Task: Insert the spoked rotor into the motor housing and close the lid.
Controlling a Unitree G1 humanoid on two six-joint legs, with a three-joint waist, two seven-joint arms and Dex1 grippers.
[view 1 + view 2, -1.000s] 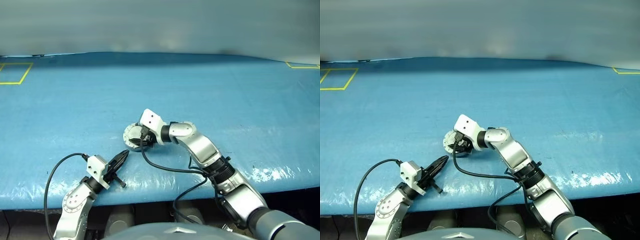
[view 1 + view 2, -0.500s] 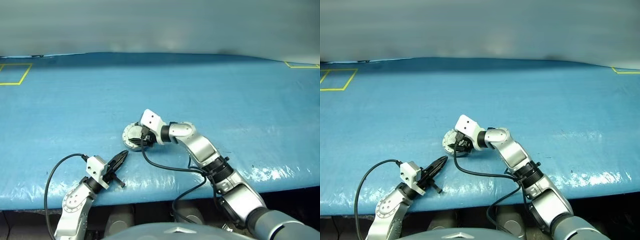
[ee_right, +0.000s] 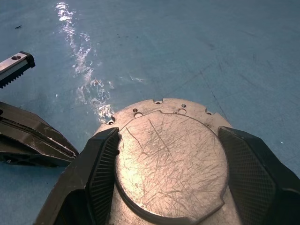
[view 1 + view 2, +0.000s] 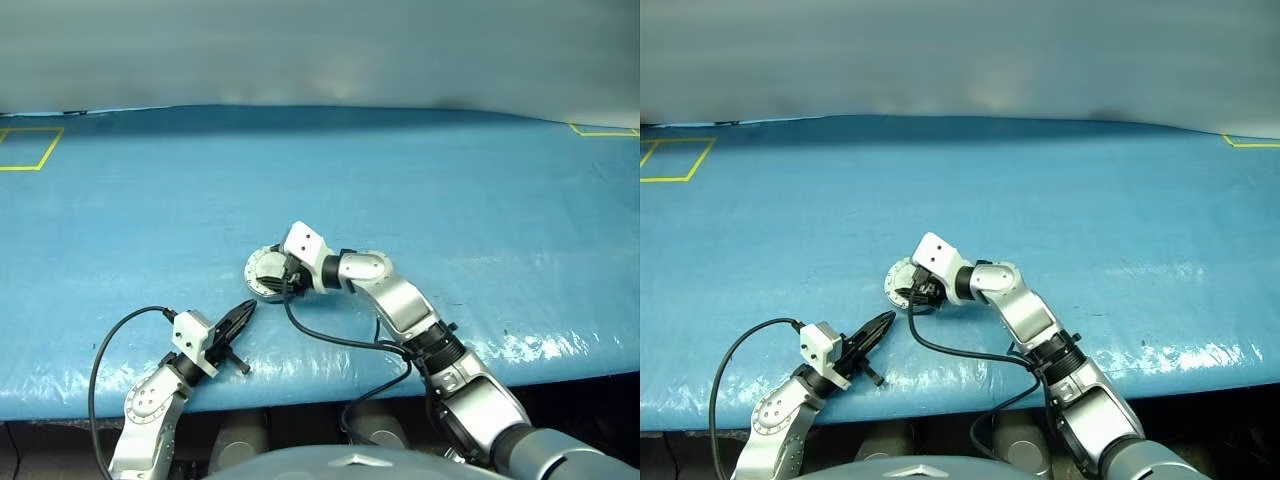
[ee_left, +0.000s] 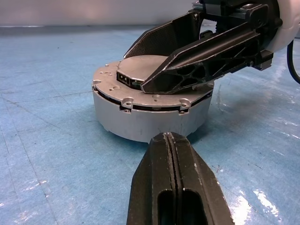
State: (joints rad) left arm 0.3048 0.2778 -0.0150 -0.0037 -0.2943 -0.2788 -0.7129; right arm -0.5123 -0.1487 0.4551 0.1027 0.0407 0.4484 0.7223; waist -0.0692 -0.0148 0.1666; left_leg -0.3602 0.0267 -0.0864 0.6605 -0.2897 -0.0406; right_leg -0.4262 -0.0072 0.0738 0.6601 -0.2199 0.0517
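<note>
I'm holding R gripper point(image 3: 168, 187), fingers apart, straddling the closed lid point(image 3: 171, 159) atop motor housing point(image 5: 150, 119); L gripper point(image 4: 243, 313), fingers together, idling near.

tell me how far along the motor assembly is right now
Looks nearly finished: the lid lies flat and closed on the motor housing, so the rotor, hidden from sight, is presumably inside. In hand: the right gripper straddles the lid, fingers spread at its rim. The left gripper is shut, waiting just beside the housing. Left: likely only releasing and pulling back.
</note>
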